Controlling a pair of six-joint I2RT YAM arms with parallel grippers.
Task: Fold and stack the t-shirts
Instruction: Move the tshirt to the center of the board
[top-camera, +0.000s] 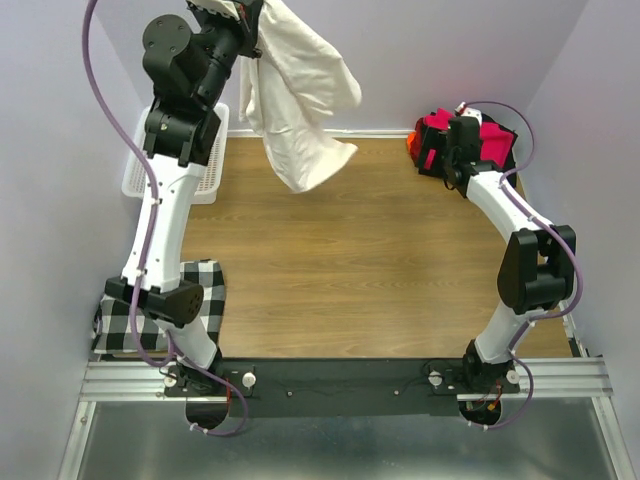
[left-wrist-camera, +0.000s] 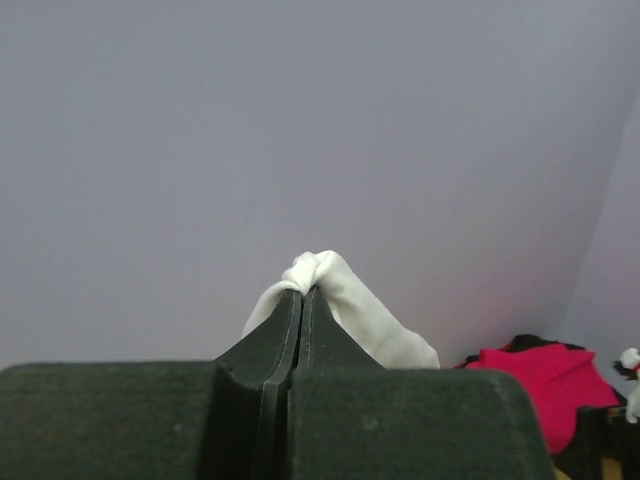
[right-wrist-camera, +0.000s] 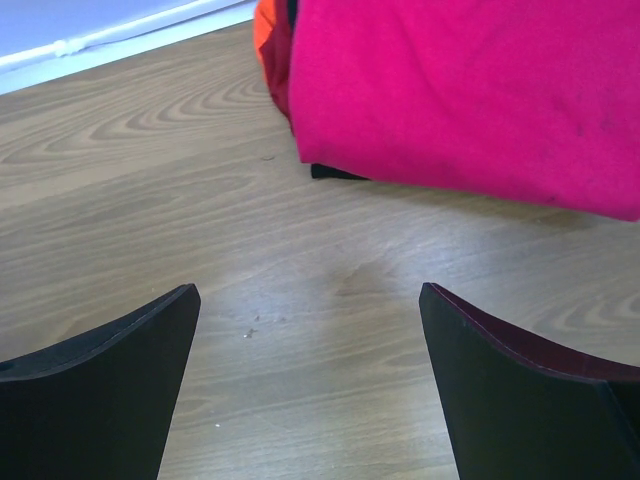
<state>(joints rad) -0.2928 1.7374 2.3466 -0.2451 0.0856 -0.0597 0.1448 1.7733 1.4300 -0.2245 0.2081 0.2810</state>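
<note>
A wooden table (top-camera: 350, 260) fills the overhead frame. At upper centre a cream t-shirt (top-camera: 300, 90) hangs in the air, one bunched corner pinched tight in the left gripper (left-wrist-camera: 301, 292). At upper right a folded magenta-red t-shirt (right-wrist-camera: 470, 90) lies on the table, the edge of an orange t-shirt (right-wrist-camera: 268, 30) showing beside it. The right gripper (right-wrist-camera: 308, 290) hovers just beside them, jaws spread wide, holding nothing.

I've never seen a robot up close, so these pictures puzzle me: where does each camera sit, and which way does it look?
Top: above and behind, looking down on the table; both arms show.
Left wrist: on the raised left arm, facing the wall; the left claw is shut on the cream shirt.
Right wrist: on the right arm, looking down at the table; the right claw is open before the magenta shirt.
Shared: the magenta shirt shows in all three.
</note>
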